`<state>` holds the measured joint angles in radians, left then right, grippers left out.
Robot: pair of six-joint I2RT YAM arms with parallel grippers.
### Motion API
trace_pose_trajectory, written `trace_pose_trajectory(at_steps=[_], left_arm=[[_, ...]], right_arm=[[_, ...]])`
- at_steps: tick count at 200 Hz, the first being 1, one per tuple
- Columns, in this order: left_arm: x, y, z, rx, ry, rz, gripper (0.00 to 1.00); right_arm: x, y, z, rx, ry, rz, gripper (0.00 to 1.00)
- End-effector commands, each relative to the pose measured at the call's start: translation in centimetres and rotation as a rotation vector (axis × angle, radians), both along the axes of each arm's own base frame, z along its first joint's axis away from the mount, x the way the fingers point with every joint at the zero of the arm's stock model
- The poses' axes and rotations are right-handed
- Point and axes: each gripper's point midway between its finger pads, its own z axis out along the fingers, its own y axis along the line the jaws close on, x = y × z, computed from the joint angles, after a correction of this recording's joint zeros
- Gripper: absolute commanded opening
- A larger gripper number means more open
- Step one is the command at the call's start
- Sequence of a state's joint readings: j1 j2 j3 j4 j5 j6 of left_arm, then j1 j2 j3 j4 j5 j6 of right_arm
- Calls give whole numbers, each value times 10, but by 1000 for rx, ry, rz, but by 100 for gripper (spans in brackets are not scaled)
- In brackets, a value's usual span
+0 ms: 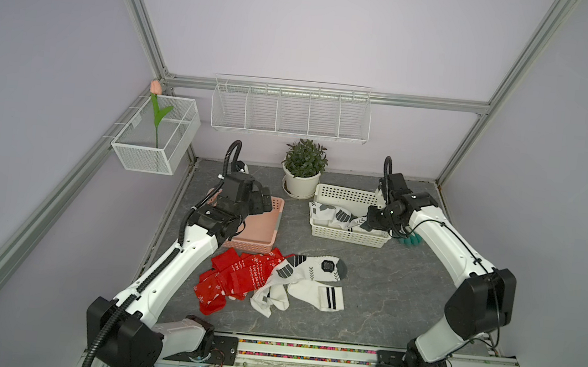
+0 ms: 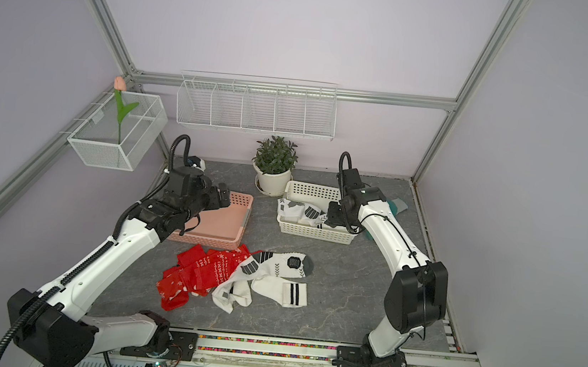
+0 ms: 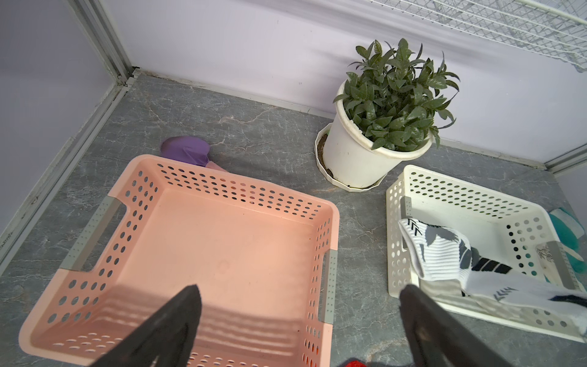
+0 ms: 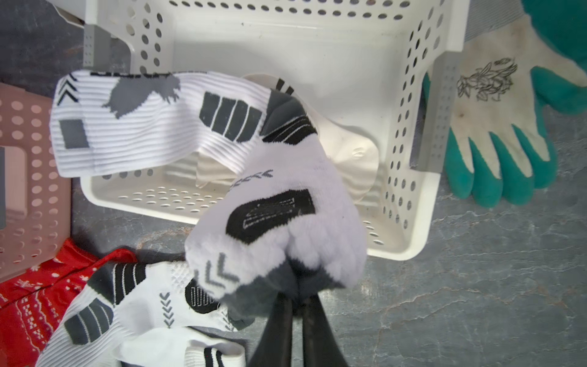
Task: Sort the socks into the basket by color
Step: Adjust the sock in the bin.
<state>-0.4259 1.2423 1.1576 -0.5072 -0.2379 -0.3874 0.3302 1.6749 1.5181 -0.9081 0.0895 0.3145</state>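
Note:
Both top views show red snowflake socks point(image 1: 234, 278) point(image 2: 197, 274) heaped on the table beside white striped socks point(image 1: 308, 279) point(image 2: 275, 275). My right gripper point(image 4: 297, 298) point(image 1: 368, 222) is shut on the grey toe of a white sock point(image 4: 286, 203). This sock drapes over the near rim of the white basket point(image 4: 317, 47) point(image 1: 351, 194), its cuff hanging over the left end. Another white sock lies inside. My left gripper point(image 3: 300, 289) point(image 1: 264, 202) hovers open over the pink basket point(image 3: 222, 248) point(image 1: 258, 225), which holds nothing.
A potted plant point(image 1: 303, 170) stands between the baskets at the back. A teal-and-white glove point(image 4: 495, 127) lies right of the white basket. A purple object point(image 3: 187, 149) sits behind the pink basket. A wire rack point(image 1: 289, 111) and a mesh box point(image 1: 156, 132) hang on the walls.

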Motion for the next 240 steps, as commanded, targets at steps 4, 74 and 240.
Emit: trace_pose_trajectory(at_steps=[4,74,240], left_arm=[[1,1,9,-6,-16,11,99],[1,0,7,-2,-9,12,99],[0,5,10,9,-22,28,99]], right_arm=[[15,-23,-23,-75,53,-18,11],[41,-29,-73,-91,148,-29,23],[31,40,-22,30,15,148,58]])
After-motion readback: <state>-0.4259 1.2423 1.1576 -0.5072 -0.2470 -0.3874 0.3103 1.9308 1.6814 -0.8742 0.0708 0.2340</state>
